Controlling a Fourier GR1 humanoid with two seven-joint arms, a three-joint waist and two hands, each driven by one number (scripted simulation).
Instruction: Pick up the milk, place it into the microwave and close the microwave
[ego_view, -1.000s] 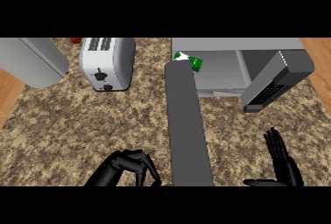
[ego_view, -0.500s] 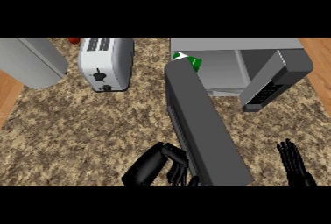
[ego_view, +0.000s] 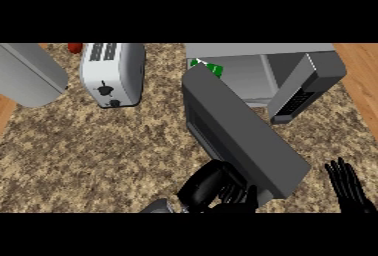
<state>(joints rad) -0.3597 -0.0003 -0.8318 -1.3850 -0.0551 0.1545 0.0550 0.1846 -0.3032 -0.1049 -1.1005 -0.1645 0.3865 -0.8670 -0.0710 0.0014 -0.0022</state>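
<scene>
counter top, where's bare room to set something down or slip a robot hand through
Bare counter runs below the toaster, left of the microwave door; another strip lies between that door and the right robot hand. It is crowded where the left robot hand meets the door, and at the microwave mouth around the milk.

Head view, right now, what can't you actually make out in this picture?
- Milk carton: mostly hidden behind the microwave door; only a green-and-white corner shows.
- Left hand: partly under the microwave door, its grip unclear.
- Right hand: cut off by the lower edge.
- Red object behind the toaster: too little showing to identify.
</scene>
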